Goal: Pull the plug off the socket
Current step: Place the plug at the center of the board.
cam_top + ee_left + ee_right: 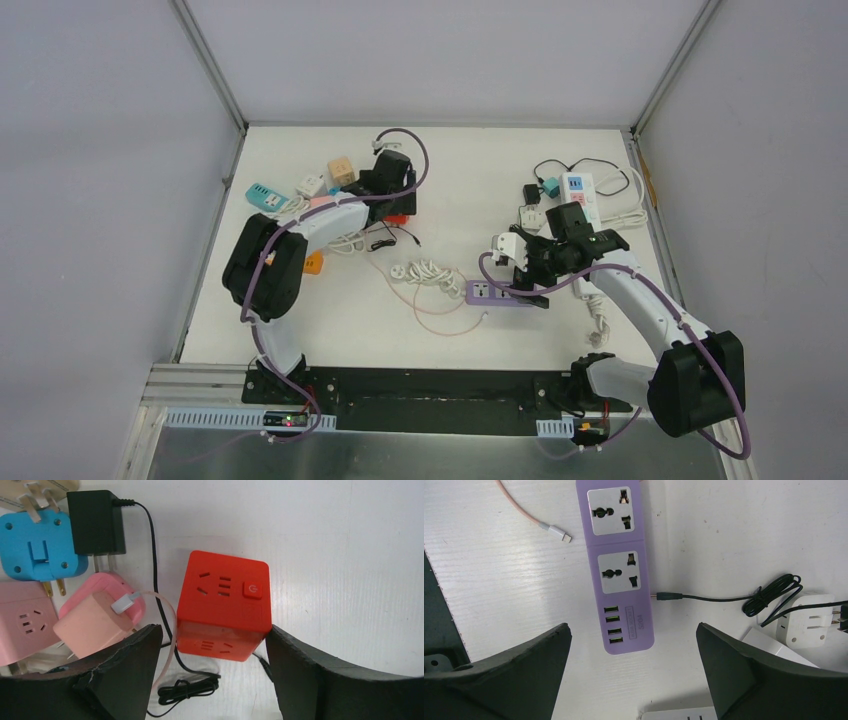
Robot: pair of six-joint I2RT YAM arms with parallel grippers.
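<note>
A red cube socket stands on the white table, and the slots on its two visible faces are empty. My left gripper is open astride the cube's near edge, with a gap at the left finger. A black plug adapter lies loose beside the cube, prongs bare. A pink charger has a USB cable plug in it. My right gripper hangs open over the end of a purple power strip, whose outlets and USB ports are empty. In the top view the left gripper is at the back left and the right gripper is mid right.
A blue adapter and a pink socket block crowd the left of the cube. A loose pink cable end, a black cable tip and a white adapter lie around the purple strip. A white power strip sits at the back right.
</note>
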